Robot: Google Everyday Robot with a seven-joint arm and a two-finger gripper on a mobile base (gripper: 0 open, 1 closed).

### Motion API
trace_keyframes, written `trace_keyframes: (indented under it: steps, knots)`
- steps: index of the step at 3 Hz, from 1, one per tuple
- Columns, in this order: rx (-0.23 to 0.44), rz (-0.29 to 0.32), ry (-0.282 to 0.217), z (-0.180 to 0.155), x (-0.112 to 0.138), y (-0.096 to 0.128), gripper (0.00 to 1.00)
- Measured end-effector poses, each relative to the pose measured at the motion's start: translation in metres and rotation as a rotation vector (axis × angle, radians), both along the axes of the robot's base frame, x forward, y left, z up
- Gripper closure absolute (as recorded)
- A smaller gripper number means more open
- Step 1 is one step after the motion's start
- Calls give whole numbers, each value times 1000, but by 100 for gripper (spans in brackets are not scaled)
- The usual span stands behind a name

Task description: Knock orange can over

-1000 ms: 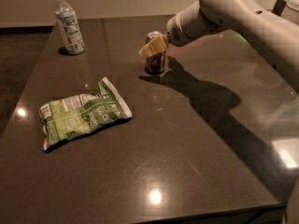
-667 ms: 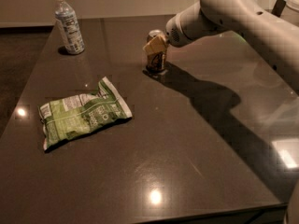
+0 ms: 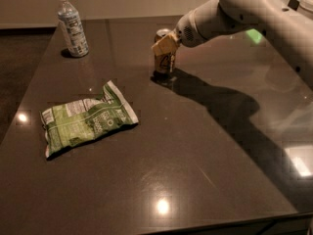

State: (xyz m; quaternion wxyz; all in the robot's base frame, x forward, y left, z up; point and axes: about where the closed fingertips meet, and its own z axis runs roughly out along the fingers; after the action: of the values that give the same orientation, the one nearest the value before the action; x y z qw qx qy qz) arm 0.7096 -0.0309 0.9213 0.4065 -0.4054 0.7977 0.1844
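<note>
The orange can [image 3: 162,62] is held upright just above the dark table [image 3: 195,146], at the far middle. It is orange-brown with a silver top and a dark logo on its side. My gripper [image 3: 165,45] reaches in from the right on the white arm [image 3: 244,9]. It sits at the can's upper part and covers the upper front of it. The can's base is just off the table.
A clear water bottle with a white cap [image 3: 72,26] stands at the far left corner. A green chip bag [image 3: 85,117] lies flat at the left middle. The arm's shadow falls across the right side of the table.
My gripper has shifted slightly up and in against the can's top. The can is still upright but lifted slightly.
</note>
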Motion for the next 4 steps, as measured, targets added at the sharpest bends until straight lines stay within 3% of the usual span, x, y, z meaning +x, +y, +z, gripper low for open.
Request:
trace_keyframes:
  steps: [1, 3, 4]
  knots:
    - [-13, 35, -5, 19, -13, -12, 100]
    - [-146, 90, 36, 39, -55, -46, 100]
    - [-261, 90, 88, 39, -76, -67, 100]
